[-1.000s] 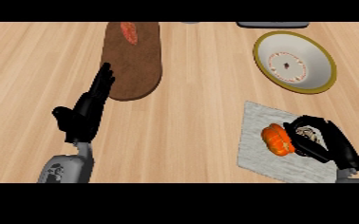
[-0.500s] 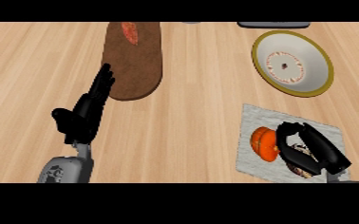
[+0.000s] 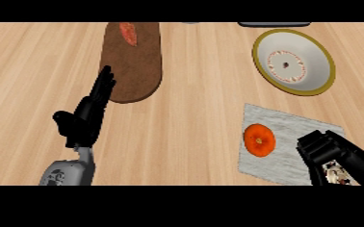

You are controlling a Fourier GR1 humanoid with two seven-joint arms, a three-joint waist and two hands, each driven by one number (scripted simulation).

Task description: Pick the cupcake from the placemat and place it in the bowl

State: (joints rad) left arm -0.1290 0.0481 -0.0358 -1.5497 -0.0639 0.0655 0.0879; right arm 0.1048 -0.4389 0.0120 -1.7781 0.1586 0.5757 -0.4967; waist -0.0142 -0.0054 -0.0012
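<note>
An orange object, round as seen from above, sits on the left part of the grey placemat (image 3: pixel 284 125) at the lower right. Beside it to the right is my right hand (image 3: pixel 326 155), a small gap apart and holding the cream and brown cupcake. It is cut off by the lower right corner. The bowl (image 3: pixel 323 60), yellow-rimmed and white inside, stands farther back on the right. At the lower left my left hand (image 3: pixel 86 116) rests open with its fingers up, far from the cupcake.
A long brown cutting board (image 3: pixel 135 67) lies at the back left with a reddish food item (image 3: pixel 128 32) on its far end. A dark object (image 3: pixel 274 24) shows at the counter's back edge. Bare wooden counter lies between the board and the placemat.
My right hand, which was curled over the cupcake, has drawn back down and to the right with it. The orange object now shows fully and lies a little farther left on the placemat.
</note>
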